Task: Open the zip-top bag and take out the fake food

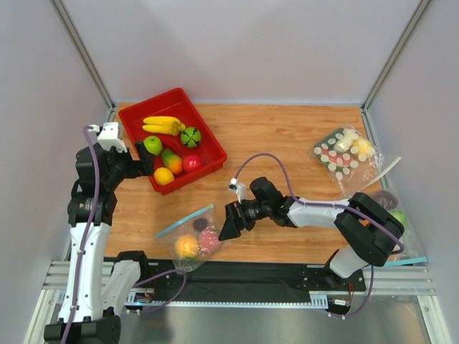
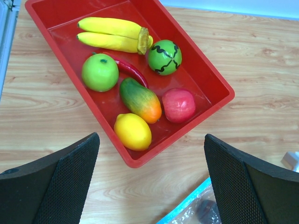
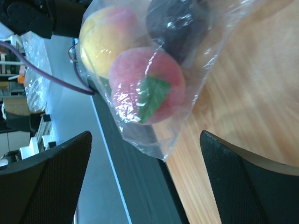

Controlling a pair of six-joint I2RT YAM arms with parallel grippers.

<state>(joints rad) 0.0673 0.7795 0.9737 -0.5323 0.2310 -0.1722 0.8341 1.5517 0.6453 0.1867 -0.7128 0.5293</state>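
The zip-top bag [image 1: 188,236] lies at the table's near edge, its blue-teal zip strip [image 1: 185,221] on the far side. Inside are the fake food: a yellow-orange fruit [image 1: 186,246], a pink-red one [image 1: 209,241] and a dark purple one [image 1: 201,224]. My right gripper [image 1: 226,228] is open and empty just right of the bag; in its wrist view [image 3: 145,182] the bag's bottom corner [image 3: 161,144] hangs between the jaws, with the pink fruit [image 3: 147,86] above. My left gripper [image 1: 145,160] is open and empty by the red tray; its wrist view [image 2: 149,186] shows the zip strip [image 2: 187,207] at the bottom.
A red tray [image 1: 208,140] at the back left holds bananas [image 1: 162,125], a green apple [image 1: 152,145] and several other fruits. A bigger crinkly bag [image 1: 344,154] lies at the back right. A black rail [image 1: 251,276] runs along the near edge under the bag's corner.
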